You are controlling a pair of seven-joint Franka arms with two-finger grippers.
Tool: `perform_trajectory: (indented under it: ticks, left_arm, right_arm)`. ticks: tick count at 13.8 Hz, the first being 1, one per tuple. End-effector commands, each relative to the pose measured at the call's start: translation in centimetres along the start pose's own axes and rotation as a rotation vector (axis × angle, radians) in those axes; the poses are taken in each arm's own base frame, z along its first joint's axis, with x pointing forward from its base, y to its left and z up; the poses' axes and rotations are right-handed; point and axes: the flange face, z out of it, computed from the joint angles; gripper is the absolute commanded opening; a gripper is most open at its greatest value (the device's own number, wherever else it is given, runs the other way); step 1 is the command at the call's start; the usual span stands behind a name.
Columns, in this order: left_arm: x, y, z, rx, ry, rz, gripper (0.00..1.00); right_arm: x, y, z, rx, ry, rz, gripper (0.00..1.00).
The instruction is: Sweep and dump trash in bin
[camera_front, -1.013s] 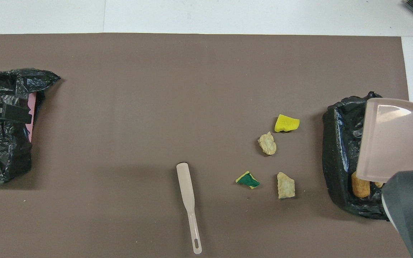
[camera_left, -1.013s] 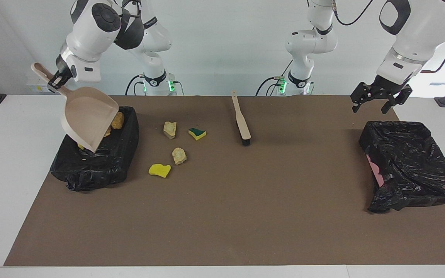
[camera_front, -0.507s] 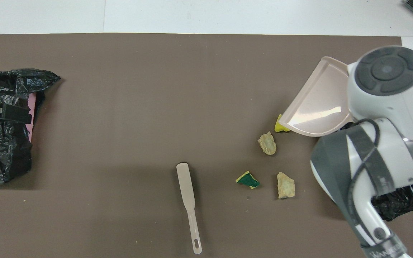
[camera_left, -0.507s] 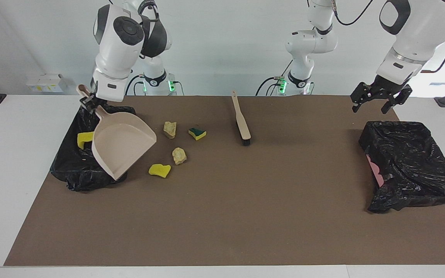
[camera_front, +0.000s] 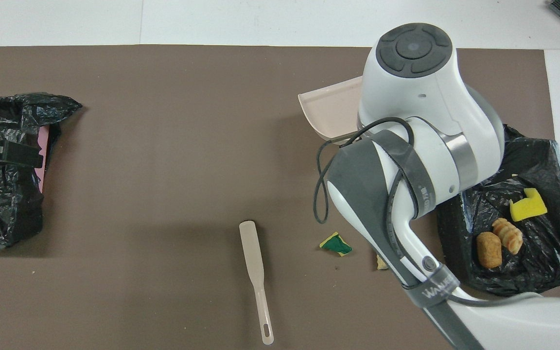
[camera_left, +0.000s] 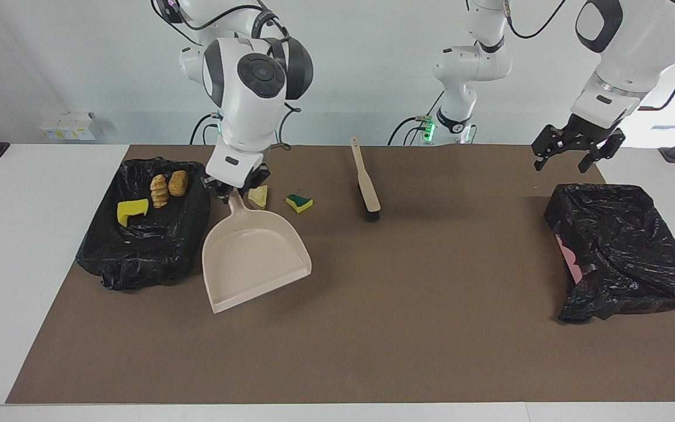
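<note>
So it's a white table (camera_left: 33, 246) with a big brown mat (camera_left: 372, 328) covering most of it. Sitting on the mat: a black bag-lined bin (camera_left: 144, 258) at the right arm's end, another crumpled black-bagged bin (camera_left: 619, 252) at the left arm's end, a beige long-handled brush (camera_left: 365, 181) between them close to the robots, plus a green-and-yellow sponge piece (camera_left: 299, 203) and a tan bread-like lump (camera_left: 258, 197) beside it.

White arms (camera_left: 244, 88) with grey joint caps, black cables, green base lights.
</note>
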Motion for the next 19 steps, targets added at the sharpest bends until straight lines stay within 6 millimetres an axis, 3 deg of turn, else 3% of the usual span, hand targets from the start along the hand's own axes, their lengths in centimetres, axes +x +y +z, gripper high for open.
perform_trajectory:
  ticks: [1,3,6,8,11,14,17,19]
  left_arm:
    - [-0.3,-0.1,-0.4,0.012,-0.008,-0.004,1.00]
    - [-0.3,-0.1,-0.4,0.012,-0.008,-0.004,1.00]
    - [-0.4,-0.2,-0.4,0.012,-0.008,-0.005,1.00]
    - [-0.4,-0.2,-0.4,0.012,-0.008,-0.005,1.00]
    - [-0.4,-0.2,-0.4,0.012,-0.008,-0.005,1.00]
    - [-0.4,-0.2,-0.4,0.012,-0.008,-0.005,1.00]
    - [-0.3,-0.1,-0.4,0.012,-0.008,-0.004,1.00]
    - [-0.4,-0.2,-0.4,0.012,-0.008,-0.005,1.00]
  right_arm:
    - [1.6,-3.1,-0.4,0.089,0.052,0.106,0.00]
    - [2.0,-4.9,-0.4,0.171,0.078,0.115,0.00]
    - [2.8,-10.0,1.3,0.226,0.149,0.140,0.00]
    - [1.6,-14.6,3.2,0.208,0.132,0.132,0.00]
    - [1.3,-19.7,6.7,0.229,0.145,0.150,0.00]
    - [1.7,-20.5,7.8,0.256,0.187,0.137,0.00]
    - [0.2,-22.7,11.8,0.234,0.176,0.067,0.00]
    - [-0.2,-22.0,13.2,0.209,0.162,-0.025,0.00]
